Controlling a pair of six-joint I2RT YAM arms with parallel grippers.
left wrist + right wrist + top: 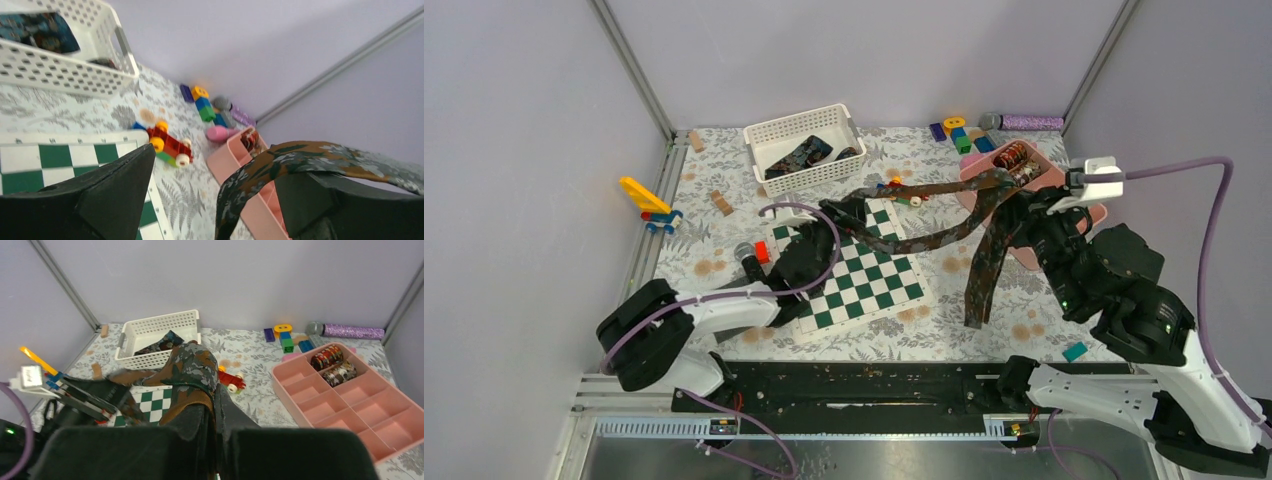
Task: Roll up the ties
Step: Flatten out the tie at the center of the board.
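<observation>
Top external view: right fingers (240, 425) pinch an unrolled tie (982, 275); left fingers (115, 190) gape around its far end. Two rolled ties (327, 356) sit in the tray (350, 410) beyond the right fingers; others wait in the basket (155, 330).

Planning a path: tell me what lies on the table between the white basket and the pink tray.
A red toy car, plain in the right wrist view; the top view shows the stretched brown tie crossing that gap too.

Pale lilac walls (874, 50), floral tabletop (709, 250)
</observation>
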